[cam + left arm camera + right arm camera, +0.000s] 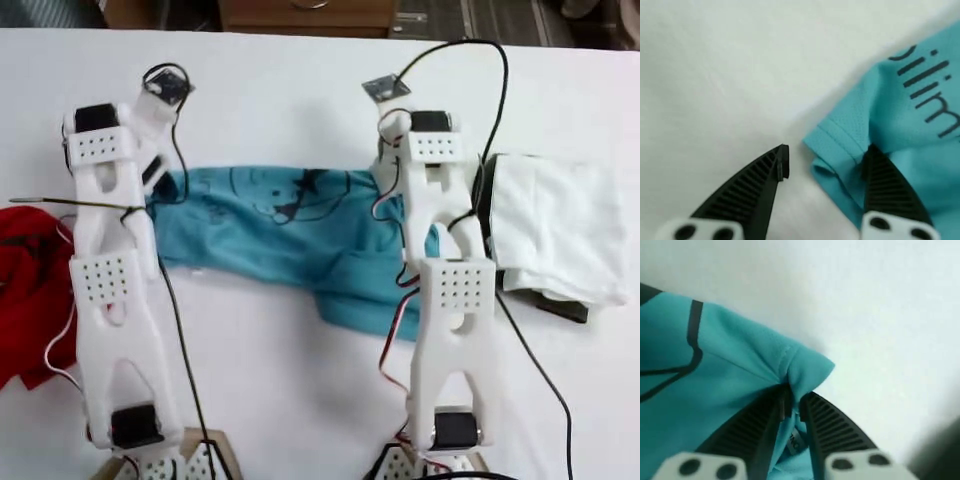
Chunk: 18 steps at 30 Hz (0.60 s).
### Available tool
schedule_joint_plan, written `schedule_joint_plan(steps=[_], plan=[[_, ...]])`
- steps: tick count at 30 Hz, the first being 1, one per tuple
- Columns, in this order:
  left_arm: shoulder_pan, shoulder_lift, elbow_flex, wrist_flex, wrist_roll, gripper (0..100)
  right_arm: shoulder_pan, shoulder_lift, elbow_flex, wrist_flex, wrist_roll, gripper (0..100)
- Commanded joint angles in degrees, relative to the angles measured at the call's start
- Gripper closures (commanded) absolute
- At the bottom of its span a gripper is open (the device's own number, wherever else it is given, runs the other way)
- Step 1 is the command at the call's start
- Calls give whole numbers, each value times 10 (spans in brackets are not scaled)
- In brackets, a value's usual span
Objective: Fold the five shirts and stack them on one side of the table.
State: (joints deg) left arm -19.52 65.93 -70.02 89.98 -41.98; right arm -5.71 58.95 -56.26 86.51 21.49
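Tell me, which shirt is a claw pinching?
The teal shirt in the middle: the right claw pinches its corner, the left claw is open over its hem. The red shirt and white shirt lie off to the sides.

We count three shirts on one bench (pixel 300 80): one teal shirt (pixel 290 235), one red shirt (pixel 30 280), one white shirt (pixel 555 225); one dark piece (pixel 562 306) under it; two arms, left arm (pixel 110 270) and right arm (pixel 452 285); two claws, left claw (pixel 827 156) and right claw (pixel 795 401).

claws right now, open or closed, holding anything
left claw: open, set around the teal shirt hem, not gripping it
right claw: closed on a corner of the teal shirt
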Motion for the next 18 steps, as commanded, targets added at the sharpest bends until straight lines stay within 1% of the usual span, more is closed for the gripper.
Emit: schedule_joint_plan(steps=[1,4,5,9,12,15,18], plan=[[9,-39,-6,11,-7,736,17,-5,-82,30,0,961],[10,-52,-34,28,-6,736,19,-4,-126,56,1,951],[11,-58,-44,40,-6,736,19,-5,-138,64,1,929],[28,-86,-108,105,-6,736,12,-5,-178,93,4,783],[37,-114,-148,124,1,736,-1,-6,-186,105,36,738],[40,-147,-135,126,14,736,-2,-20,-207,108,36,745],[47,-178,-38,126,13,736,4,-46,-232,108,36,747]])
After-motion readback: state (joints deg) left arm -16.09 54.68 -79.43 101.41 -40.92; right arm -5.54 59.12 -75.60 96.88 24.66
